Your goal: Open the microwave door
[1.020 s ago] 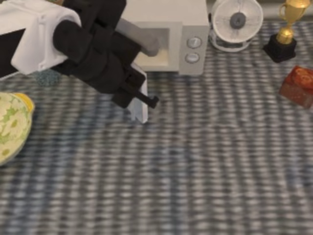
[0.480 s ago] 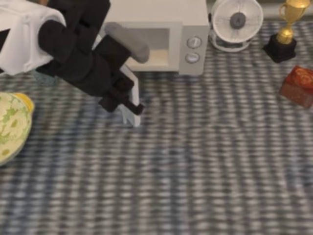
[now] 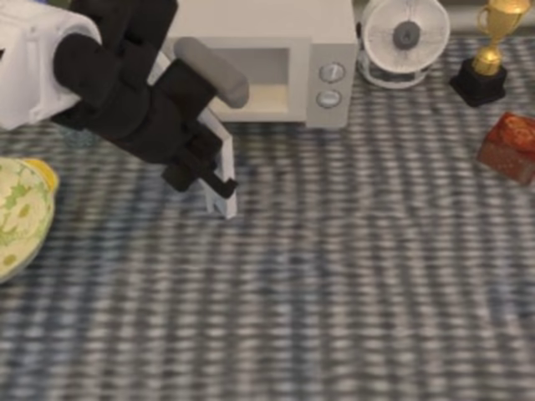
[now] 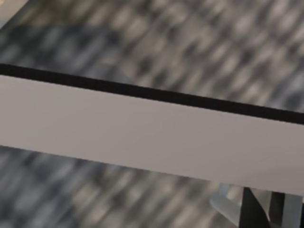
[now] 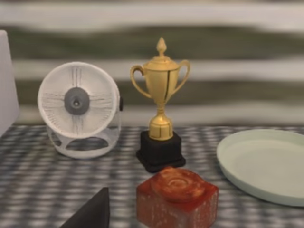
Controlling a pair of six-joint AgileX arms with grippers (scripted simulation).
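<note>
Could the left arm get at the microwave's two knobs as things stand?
Probably yes. The left gripper is at the swung-out microwave door, the knobs lie to its right, and only bare tablecloth fronts them.

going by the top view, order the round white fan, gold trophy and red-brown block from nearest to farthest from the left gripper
From the left gripper, at the swung-open microwave door:
1. Round white fan, back of the table, just right of the boxy grey-white microwave.
2. Red-brown square block, right edge.
3. Gold trophy on its black base, back right corner; close to the block's distance, so only a narrow call.
</note>
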